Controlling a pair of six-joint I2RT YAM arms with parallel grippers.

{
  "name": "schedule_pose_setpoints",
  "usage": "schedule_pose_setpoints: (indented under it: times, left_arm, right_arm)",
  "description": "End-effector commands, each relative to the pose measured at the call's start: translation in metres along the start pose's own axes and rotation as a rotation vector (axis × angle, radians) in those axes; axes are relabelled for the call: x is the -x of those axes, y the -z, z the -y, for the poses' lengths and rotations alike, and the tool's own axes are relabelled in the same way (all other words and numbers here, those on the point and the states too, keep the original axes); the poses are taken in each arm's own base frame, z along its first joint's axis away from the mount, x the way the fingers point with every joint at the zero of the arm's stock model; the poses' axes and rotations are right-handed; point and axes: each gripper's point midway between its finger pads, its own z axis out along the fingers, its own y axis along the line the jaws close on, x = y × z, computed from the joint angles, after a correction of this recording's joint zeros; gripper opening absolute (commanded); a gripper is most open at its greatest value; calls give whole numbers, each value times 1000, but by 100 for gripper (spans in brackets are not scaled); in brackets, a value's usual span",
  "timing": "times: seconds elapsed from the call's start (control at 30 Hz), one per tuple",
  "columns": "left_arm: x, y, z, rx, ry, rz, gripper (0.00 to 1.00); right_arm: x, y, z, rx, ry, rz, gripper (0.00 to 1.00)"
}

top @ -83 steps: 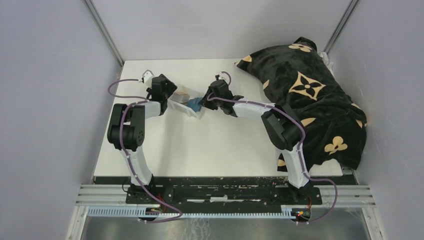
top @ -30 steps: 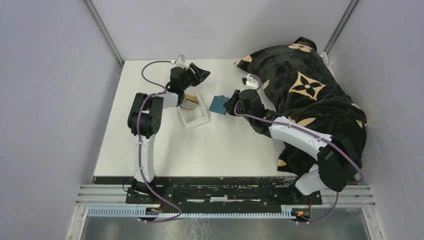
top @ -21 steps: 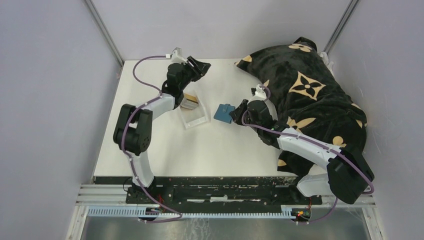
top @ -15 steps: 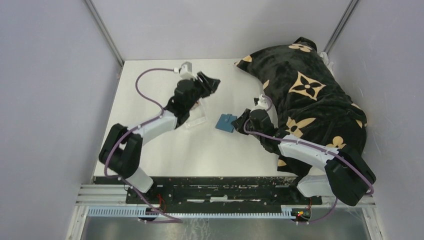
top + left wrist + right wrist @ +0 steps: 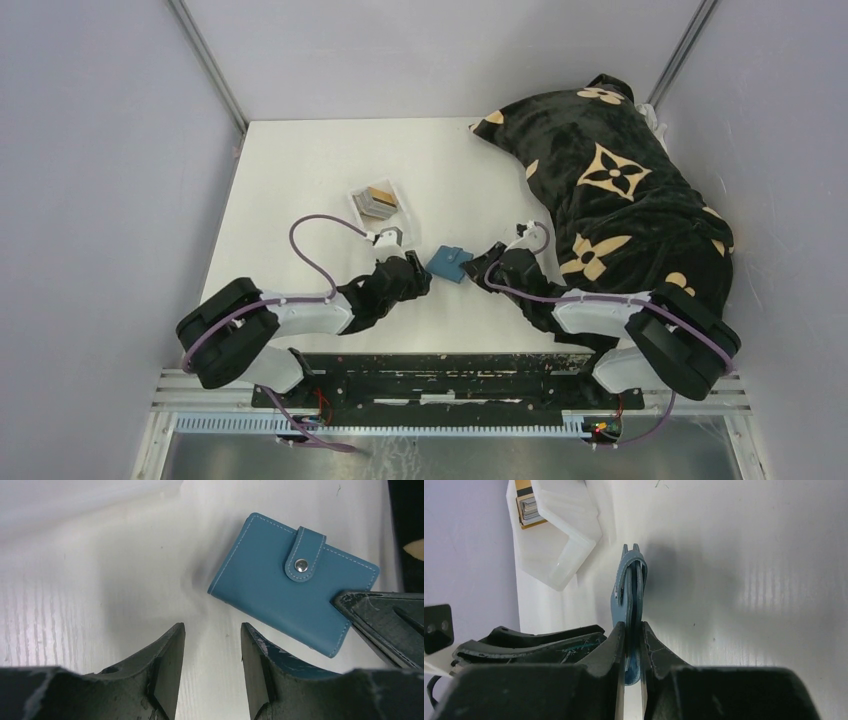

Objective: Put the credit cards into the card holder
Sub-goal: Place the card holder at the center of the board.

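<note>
Work on the white table, away from the black flower-patterned blanket lying right of the teal card holder. Leave alone for now the clear plastic tray, behind and left of the card holder and apart from it. Hold firm with the right gripper, clamped on the card holder's right edge; whether resting or slightly raised, cannot tell. Bring the left gripper, half open and empty just near-left of the card holder, to the fastened snap tab on its upper face. Probably best: hook one finger under the tab's free end, lift gently, and avoid tugging the holder out of the grip. Fetch afterwards the credit cards, stacked in the tray's end farthest from the card holder.
</note>
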Motion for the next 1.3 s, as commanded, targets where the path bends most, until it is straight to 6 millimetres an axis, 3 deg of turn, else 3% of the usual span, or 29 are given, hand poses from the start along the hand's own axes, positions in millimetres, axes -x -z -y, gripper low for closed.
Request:
schedule_pose_setpoints:
  times: [0.0,0.4,0.57,0.73,0.93,1.1,1.27]
  left_arm:
    - [16,8,1,17,80,113,53]
    - [6,2,-3,15,168,135,57]
    - [1,-6,-1,19,172,137,58]
    - [-7,-14,-2,44,166,128,56]
    - [-6,-13,-19,113,183,183,50]
    - [-5,-13,-23,124,185,199,49]
    - [-7,-14,-24,122,181,199,47]
  right_arm:
    - [5,-7,-24,99,-117,61,1]
    - [-30,-14,0,60,-132,22,2]
    - [-50,-14,13,25,-97,-23,17]
    - [-60,-11,29,-38,-6,-57,45]
    - [-41,9,43,-200,248,-37,54]
    - [-13,24,35,-306,536,-31,57]
    - [-12,17,21,-313,761,-99,59]
